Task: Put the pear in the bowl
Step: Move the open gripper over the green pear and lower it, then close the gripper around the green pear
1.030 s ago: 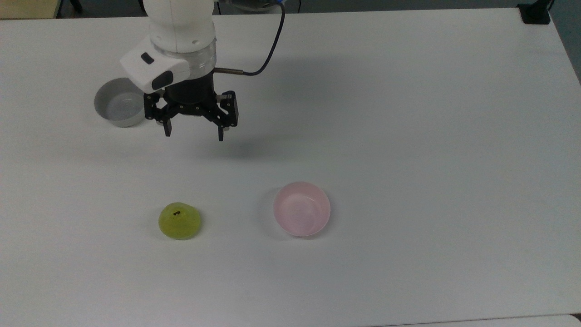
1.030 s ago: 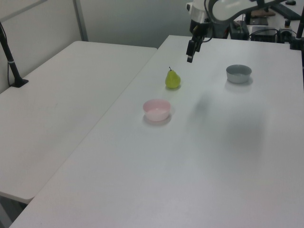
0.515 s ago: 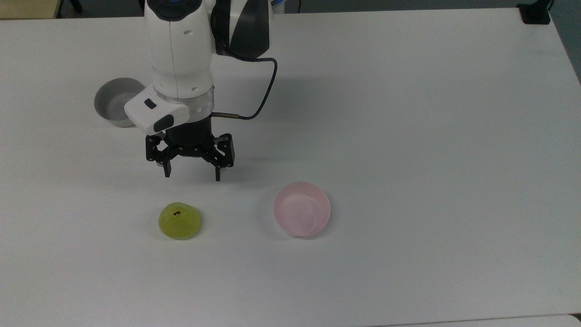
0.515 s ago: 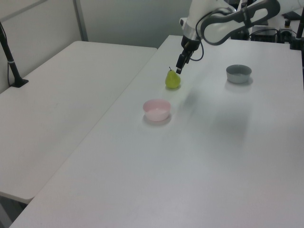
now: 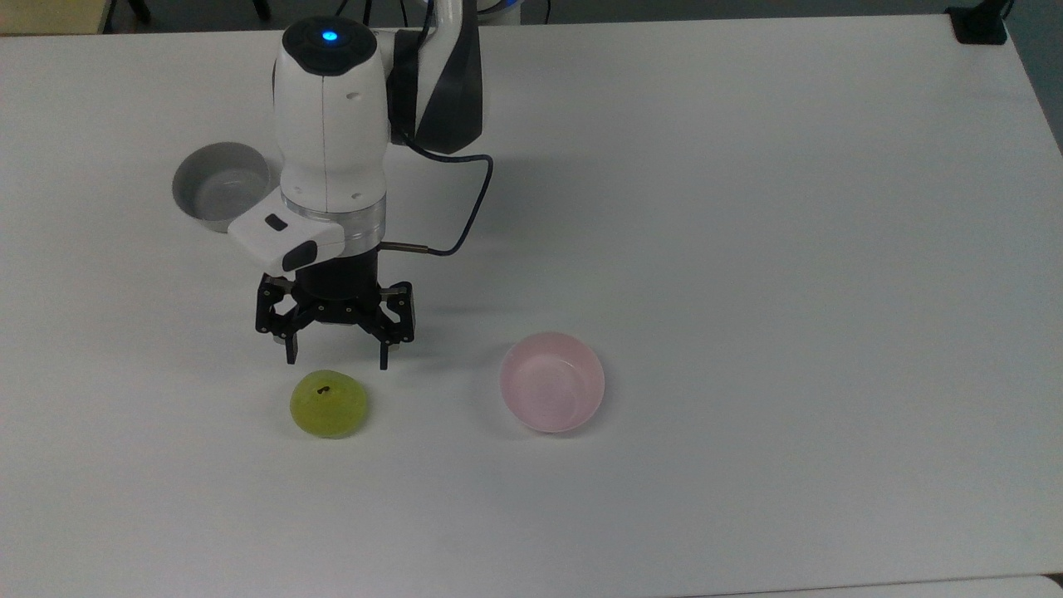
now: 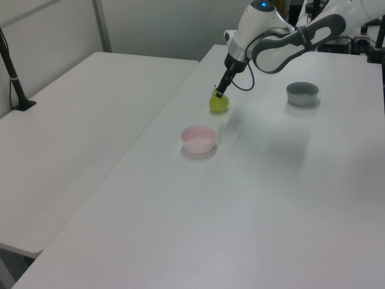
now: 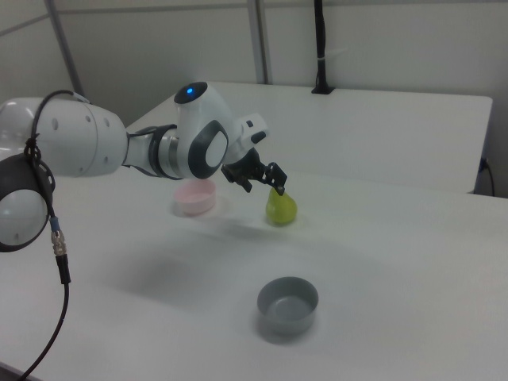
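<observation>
You're lining up the gripper, jaws spread & empty, just above the pear standing on the table beside the pink bowl; next: drop lower, straddle it, close.

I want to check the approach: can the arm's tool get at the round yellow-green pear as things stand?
Probably yes. The open tool hangs right by the round yellow-green pear, which stands alone on the white table; the pale pink bowl sits well aside.
</observation>
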Tool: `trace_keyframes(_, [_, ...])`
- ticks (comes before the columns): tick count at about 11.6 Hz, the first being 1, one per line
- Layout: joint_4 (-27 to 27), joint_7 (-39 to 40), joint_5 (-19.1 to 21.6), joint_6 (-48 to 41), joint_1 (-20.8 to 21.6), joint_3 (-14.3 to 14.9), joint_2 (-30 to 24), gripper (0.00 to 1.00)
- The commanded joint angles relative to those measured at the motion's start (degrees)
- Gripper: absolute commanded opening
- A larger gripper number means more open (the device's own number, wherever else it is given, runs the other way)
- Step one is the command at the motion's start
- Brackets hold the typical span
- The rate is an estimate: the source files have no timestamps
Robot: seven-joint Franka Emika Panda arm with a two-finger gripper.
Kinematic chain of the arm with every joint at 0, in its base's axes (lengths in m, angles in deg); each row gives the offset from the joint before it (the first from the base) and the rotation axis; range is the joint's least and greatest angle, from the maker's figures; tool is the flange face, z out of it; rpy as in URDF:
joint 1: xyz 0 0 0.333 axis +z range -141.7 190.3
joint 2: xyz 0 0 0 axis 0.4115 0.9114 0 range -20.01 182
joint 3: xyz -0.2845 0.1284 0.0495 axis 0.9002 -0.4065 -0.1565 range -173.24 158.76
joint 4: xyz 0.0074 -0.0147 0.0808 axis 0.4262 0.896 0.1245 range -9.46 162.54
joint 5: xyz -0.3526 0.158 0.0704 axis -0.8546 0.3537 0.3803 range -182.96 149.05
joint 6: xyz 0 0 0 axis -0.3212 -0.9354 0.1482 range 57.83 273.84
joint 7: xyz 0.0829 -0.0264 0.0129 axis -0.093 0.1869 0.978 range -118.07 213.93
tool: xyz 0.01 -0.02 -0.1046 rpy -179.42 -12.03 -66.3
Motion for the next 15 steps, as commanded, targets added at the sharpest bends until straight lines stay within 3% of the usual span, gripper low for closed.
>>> trace_keyframes(1, [0.3,0.7,-2.3,4.7,-0.3,0.3,1.9,1.00])
trace_keyframes(6, [0.2,0.7,-5.9,7.9,-1.3,0.7,4.5,1.00])
trace_keyframes(15, [-0.7,0.6,-6.0,9.8,-1.3,0.9,6.7,0.97])
